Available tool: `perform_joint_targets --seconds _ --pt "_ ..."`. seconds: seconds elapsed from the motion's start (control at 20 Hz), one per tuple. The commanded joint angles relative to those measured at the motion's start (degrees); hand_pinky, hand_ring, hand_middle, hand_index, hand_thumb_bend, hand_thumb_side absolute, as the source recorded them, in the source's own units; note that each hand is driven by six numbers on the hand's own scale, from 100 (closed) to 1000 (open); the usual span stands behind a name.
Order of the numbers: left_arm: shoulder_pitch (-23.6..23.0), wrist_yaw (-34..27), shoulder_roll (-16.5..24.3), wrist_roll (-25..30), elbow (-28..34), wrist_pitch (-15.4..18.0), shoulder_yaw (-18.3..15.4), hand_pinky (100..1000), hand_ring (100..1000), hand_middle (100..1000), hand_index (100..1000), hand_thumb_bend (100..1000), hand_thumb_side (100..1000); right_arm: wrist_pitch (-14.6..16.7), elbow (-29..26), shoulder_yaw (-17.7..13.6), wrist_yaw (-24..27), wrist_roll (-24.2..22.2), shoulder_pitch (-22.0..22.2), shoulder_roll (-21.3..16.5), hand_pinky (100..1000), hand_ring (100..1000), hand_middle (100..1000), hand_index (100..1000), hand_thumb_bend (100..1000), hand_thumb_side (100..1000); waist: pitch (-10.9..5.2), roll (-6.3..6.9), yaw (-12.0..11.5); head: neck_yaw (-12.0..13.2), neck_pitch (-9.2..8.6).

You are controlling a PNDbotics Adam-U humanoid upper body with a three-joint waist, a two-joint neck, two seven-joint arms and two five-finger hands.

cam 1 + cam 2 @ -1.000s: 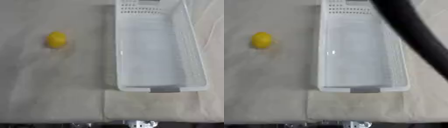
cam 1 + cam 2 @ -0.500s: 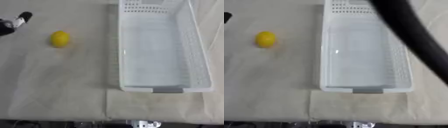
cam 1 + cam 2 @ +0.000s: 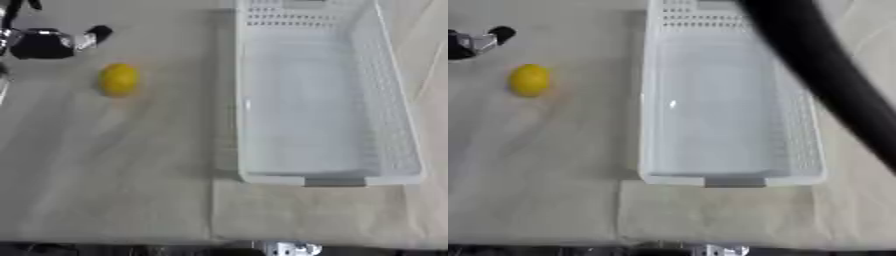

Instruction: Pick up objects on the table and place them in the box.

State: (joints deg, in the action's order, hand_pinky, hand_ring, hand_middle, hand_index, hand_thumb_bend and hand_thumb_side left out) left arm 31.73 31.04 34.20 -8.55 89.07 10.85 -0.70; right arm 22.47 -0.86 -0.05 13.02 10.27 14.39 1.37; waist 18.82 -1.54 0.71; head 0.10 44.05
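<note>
At upper left, the left hand point(image 3: 48, 42) hovers near the yellow ball point(image 3: 119, 79) on the bench point(image 3: 114, 170); I cannot tell its finger spread. The white box point(image 3: 319, 95) sits right.

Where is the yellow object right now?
The yellow object lies on the table in the left half of both eye views, left of the white box and just below-right of the left robot hand.

Two head-camera views look steeply down on the table point(image 3: 131, 175), both showing the white box point(image 3: 398, 150) (slightly offset sideways).
</note>
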Motion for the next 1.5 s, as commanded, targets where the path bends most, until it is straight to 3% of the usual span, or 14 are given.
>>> perform_joint_targets --seconds 0.05,0.1,0.4,0.6,0.8,1.1,1.5 --pt "-0.26 -1.97 -1.41 -0.77 0.93 0.65 1.08 288 539 582 740 322 480 0.10 0.86 -0.02 -0.09 0.02 0.54 -0.75 510 624 673 716 100 919 -0.46 0.12 -0.05 0.79 -0.79" --pt "-0.76 -3.31 -1.94 -1.20 1.19 0.32 1.41 271 529 569 732 448 504 0.07 0.86 -0.02 -0.06 0.03 0.53 -0.73 510 623 673 716 100 919 -0.43 0.11 -0.10 0.82 -0.80" --pt "-5.28 -13.34 -2.42 -2.85 6.20 -0.62 3.42 260 523 561 722 438 528 -0.04 0.86 -0.08 0.31 0.17 0.48 -0.72 510 622 673 716 100 922 -0.40 0.31 -0.45 0.50 -0.74" --pt "-8.61 -13.82 -1.84 -2.01 7.79 -0.65 4.54 263 524 564 721 438 532 0.04 0.86 -0.09 0.69 0.22 0.39 -0.76 510 621 673 716 100 921 -0.36 0.52 -0.65 0.18 -0.50" --pt "-10.20 -10.19 -1.53 -1.18 6.03 0.54 5.64 265 521 558 712 453 508 0.15 0.86 -0.03 0.86 0.19 0.31 -0.84 510 621 673 716 100 921 -0.31 0.63 -0.55 0.14 -0.47" --pt "-10.29 -2.19 -1.91 -3.47 1.45 4.96 6.32 277 520 556 707 502 471 0.47 0.86 0.01 0.83 0.19 0.08 -1.01 510 621 673 716 100 922 -0.02 0.83 -0.15 0.07 -0.38" --pt "-8.19 7.01 -0.37 -5.60 -0.98 7.64 4.70 309 535 572 712 571 419 0.33 0.86 0.01 0.75 0.39 0.02 -1.11 510 621 673 716 100 922 0.08 1.23 0.01 -0.08 -0.30"
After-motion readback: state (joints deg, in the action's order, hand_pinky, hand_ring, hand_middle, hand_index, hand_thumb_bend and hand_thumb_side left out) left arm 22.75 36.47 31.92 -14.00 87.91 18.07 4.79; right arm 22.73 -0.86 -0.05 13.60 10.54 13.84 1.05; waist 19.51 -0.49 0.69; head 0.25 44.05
